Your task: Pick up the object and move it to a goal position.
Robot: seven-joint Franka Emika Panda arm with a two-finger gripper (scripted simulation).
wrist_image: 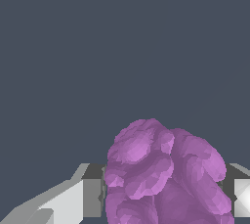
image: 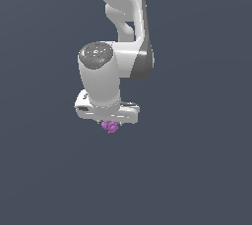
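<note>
The object is a small, lumpy purple-magenta clump (image: pixel 110 126) like a berry cluster. In the exterior view it sits right under my white gripper (image: pixel 111 124), whose hand hides the fingers. In the wrist view the clump (wrist_image: pixel 163 174) fills the space between my two fingers (wrist_image: pixel 93 197), and both pads press against its sides. My gripper (wrist_image: pixel 163 198) is shut on the clump.
The white arm (image: pixel 123 22) comes down from the upper edge of the exterior view. Around it there is only a plain dark grey-blue surface (image: pixel 197 170). No goal marker shows in either view.
</note>
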